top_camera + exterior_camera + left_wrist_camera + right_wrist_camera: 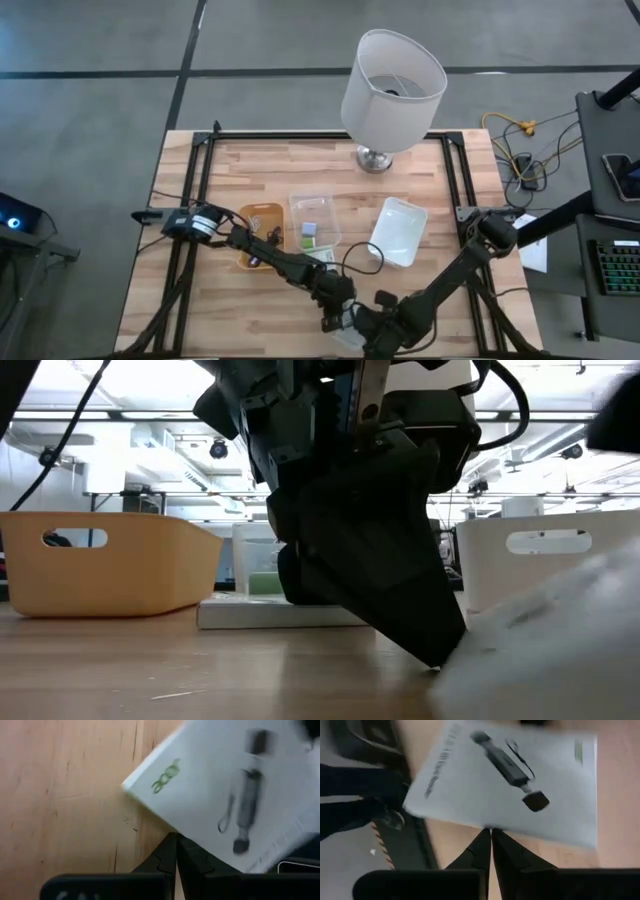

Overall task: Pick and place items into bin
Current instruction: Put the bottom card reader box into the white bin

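Observation:
A white card (pixel 220 790) printed with a black gadget and a green logo lies at the table's near middle, between my two grippers; the high view shows only a white scrap of that card (pixel 346 334). My left gripper (pixel 175 836) comes from the left, shut, its tips at one card edge. My right gripper (pixel 488 830) comes from the right, shut, its tips at another edge of the card (pixel 510 785). In the low view the card (pixel 560 630) slants up from the table beside my left gripper (pixel 435 663). My left gripper touches the card's edge (pixel 167 826) with its shut fingertips, slanting down from the table's left; the card's face shows broadly, so it is not pinched. My right gripper meets another card edge (pixel 487 825) with its shut fingertips, pointing steeply down; the card is not between the fingers.
Behind the grippers stand an orange bin (pixel 260 235), a clear bin (pixel 315 222) with small green and pale blocks, and a white bin (pixel 400 230). A big white lamp (pixel 392 85) stands at the far edge. A dark cable (pixel 360 255) loops near the white bin.

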Controlling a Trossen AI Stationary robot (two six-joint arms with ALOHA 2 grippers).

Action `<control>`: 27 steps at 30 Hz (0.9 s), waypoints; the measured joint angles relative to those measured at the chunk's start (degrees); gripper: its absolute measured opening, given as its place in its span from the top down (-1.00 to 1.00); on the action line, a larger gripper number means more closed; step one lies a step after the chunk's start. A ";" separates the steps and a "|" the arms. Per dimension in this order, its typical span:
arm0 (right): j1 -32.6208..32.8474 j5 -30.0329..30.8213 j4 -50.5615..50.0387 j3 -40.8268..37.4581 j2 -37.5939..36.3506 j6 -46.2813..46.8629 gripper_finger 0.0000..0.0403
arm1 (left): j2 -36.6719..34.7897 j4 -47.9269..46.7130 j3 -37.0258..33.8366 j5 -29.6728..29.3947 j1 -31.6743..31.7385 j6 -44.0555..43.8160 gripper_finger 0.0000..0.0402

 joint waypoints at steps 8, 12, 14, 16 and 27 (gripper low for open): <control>-1.64 10.12 -1.51 4.47 0.20 -4.03 0.96 | 0.12 1.77 2.36 -0.86 0.20 -0.35 1.00; -1.99 8.92 -1.86 4.41 0.06 -2.64 0.96 | 0.12 1.72 2.21 -0.77 0.14 -0.27 1.00; -1.97 8.91 -2.94 4.39 0.06 -2.49 0.96 | 0.12 1.29 1.88 -0.82 0.13 -0.15 1.00; -1.60 9.49 -5.97 5.32 -0.05 -2.44 0.96 | 0.01 1.42 1.60 -0.84 0.07 -0.13 1.00; 0.78 11.71 -23.37 13.70 -0.51 -11.47 0.83 | -0.10 1.40 1.69 -0.70 -0.22 -0.11 1.00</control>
